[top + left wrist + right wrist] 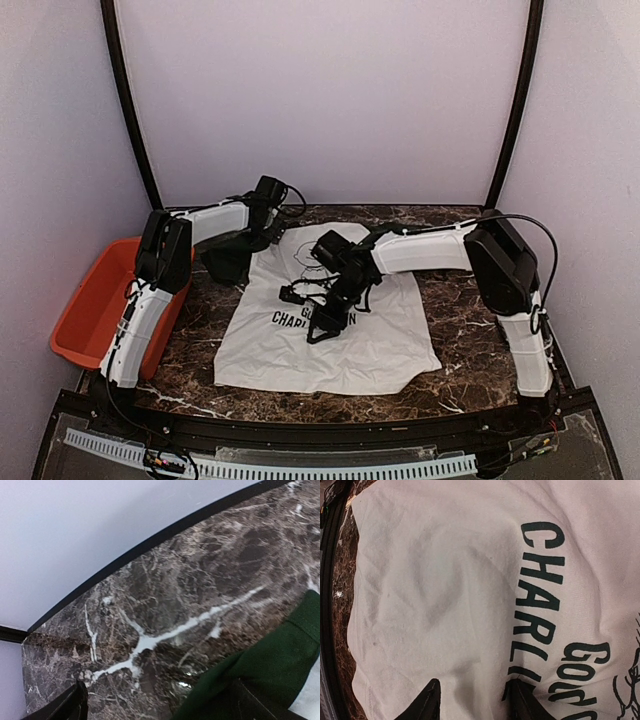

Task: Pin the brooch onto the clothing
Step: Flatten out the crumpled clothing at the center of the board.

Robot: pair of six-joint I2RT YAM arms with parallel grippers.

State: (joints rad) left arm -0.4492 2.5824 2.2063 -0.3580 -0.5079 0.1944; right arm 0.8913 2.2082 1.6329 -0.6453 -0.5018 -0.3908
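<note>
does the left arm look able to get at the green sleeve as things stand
Likely yes: the left tool is open right at the green sleeve, whose edge lies between its fingers. Nothing covers the sleeve, and the right tool sits over the shirt's print, clear of it.

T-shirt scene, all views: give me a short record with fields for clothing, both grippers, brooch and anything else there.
clothing: T-shirt spread flat on the marble table, print up
left gripper: open, beside the green sleeve
right gripper: over the lettering, jaws apart, nothing visible between them
brooch: not visible in any view
other: orange bin at the table's left side
</note>
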